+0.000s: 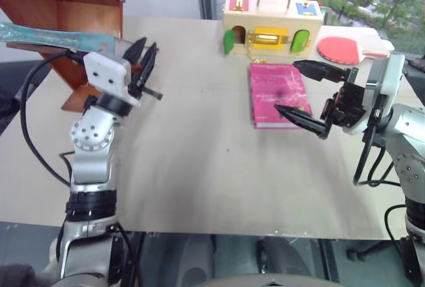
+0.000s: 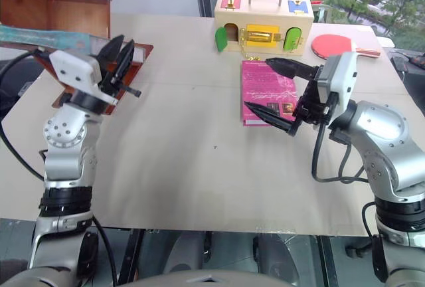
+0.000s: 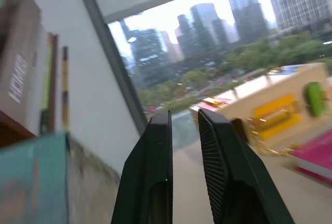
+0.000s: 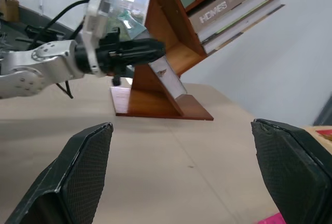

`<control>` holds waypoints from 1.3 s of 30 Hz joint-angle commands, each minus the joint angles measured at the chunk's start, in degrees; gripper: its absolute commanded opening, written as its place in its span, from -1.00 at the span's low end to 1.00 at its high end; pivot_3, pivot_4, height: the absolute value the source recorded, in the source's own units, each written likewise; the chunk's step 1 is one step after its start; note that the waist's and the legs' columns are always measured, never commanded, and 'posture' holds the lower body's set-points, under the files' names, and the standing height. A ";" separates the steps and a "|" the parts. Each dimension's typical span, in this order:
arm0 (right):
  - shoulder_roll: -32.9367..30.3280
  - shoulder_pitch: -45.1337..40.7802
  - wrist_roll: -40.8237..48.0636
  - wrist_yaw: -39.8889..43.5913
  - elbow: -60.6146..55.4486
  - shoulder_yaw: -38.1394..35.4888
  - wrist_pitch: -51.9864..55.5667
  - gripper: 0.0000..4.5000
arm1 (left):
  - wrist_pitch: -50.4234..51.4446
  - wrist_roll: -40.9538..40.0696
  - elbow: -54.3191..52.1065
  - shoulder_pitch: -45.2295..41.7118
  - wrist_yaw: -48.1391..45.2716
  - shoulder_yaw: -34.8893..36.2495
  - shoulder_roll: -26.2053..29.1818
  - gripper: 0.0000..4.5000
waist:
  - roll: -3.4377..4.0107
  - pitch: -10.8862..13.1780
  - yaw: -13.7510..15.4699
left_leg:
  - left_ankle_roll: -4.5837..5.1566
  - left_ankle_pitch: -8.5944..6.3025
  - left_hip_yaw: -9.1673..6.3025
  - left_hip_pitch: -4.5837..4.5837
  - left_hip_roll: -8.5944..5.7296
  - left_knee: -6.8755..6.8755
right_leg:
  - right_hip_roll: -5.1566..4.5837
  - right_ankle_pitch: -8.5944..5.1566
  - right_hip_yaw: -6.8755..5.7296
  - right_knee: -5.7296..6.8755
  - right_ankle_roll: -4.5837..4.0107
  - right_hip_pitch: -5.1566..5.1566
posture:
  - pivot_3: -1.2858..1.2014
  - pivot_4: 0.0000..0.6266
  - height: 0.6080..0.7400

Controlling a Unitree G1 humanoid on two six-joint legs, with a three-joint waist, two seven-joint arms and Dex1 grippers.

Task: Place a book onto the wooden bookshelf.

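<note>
The book (image 1: pixel 56 36) lies flat on a lower board of the bookshelf (image 1: pixel 80 8), one end jutting out past the board toward the table (image 1: pixel 199 167). It looks placed, so the main step seems done, though it may need a nudge further in. The left gripper (image 1: pixel 145 61) sits just beside the book's near end, fingers nearly together and holding nothing. The right gripper (image 1: pixel 309 97) hangs wide open and empty over a pink book (image 1: pixel 275 91).

Tool (image 3: pixel 184 130) beside teal book (image 3: pixel 33 182)
</note>
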 commanded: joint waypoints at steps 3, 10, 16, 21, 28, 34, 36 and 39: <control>0.14 0.36 1.32 -2.23 -3.99 -1.33 0.78 1.00 | 0.54 3.43 3.45 -1.07 8.71 5.15 0.39 -0.61 | 0.01 0.00 -0.61 | 0.00 0.00 0.02 0.01 0.00 -0.03 | 0.00 0.00 0.06 -0.05 0.00 0.00 | 0.03 -0.52 1.00; 2.32 -0.01 1.62 -3.41 -4.58 -0.24 0.16 1.00 | 0.77 -0.61 -1.77 2.64 4.18 3.23 -1.19 -0.61 | 0.03 -0.02 -0.51 | -0.03 0.01 0.06 0.12 0.01 -0.19 | 0.00 0.00 0.08 -0.04 0.00 0.00 | 0.03 -0.52 1.00; 3.55 -1.29 3.62 -2.70 -5.44 0.31 0.19 1.00 | 2.33 -3.59 -6.60 9.47 -2.56 -0.28 -2.72 -0.61 | 0.02 -0.01 -0.14 | -0.02 0.00 0.07 0.06 -0.02 -0.19 | -0.06 0.00 0.06 -0.12 0.00 0.01 | 0.03 -0.52 1.00; 4.33 -2.39 5.11 -3.07 -5.83 0.81 0.60 1.00 | 4.03 -4.61 -7.57 13.20 -4.88 0.15 -2.57 -0.61 | 0.02 -0.01 -0.24 | -0.02 0.00 0.05 0.05 -0.02 -0.20 | -0.05 0.00 0.03 -0.12 0.00 0.00 | 0.03 -0.52 1.00; -0.43 3.35 2.30 -2.68 -4.33 0.62 4.38 1.00 | 9.74 -13.09 -12.09 20.52 -15.69 1.80 1.13 -0.61 | -0.04 -0.04 -0.23 | -0.02 0.00 0.04 0.03 -0.01 -0.24 | -0.06 -0.01 0.02 -0.17 0.00 0.00 | 0.03 -0.52 1.00; -6.75 18.10 -0.36 -4.56 -1.90 -8.23 7.44 1.00 | 15.21 -22.86 -17.95 35.20 -26.50 8.29 6.77 0.38 | -0.04 -0.03 -0.35 | -0.02 -0.01 0.12 0.09 -0.03 -0.58 | -0.15 -0.02 0.05 -0.44 -0.03 -0.01 | 0.03 -0.52 1.00; -9.31 25.45 -3.32 -3.02 -2.06 -10.92 7.09 1.00 | 17.03 -24.66 -18.98 39.23 -27.79 11.63 8.53 0.85 | -0.04 -0.03 -0.39 | -0.03 -0.01 0.13 0.12 -0.03 -0.63 | -0.14 -0.03 0.06 -0.46 -0.04 -0.01 | 0.03 -0.52 1.00; -10.95 33.04 -6.30 -1.55 -1.69 -14.74 4.78 1.00 | 20.11 -27.48 -20.18 44.28 -31.58 14.78 11.14 0.98 | -0.05 -0.04 -0.34 | -0.03 -0.01 0.11 0.11 -0.02 -0.71 | -0.15 -0.04 0.02 -0.64 -0.04 0.03 | 0.03 -0.52 1.00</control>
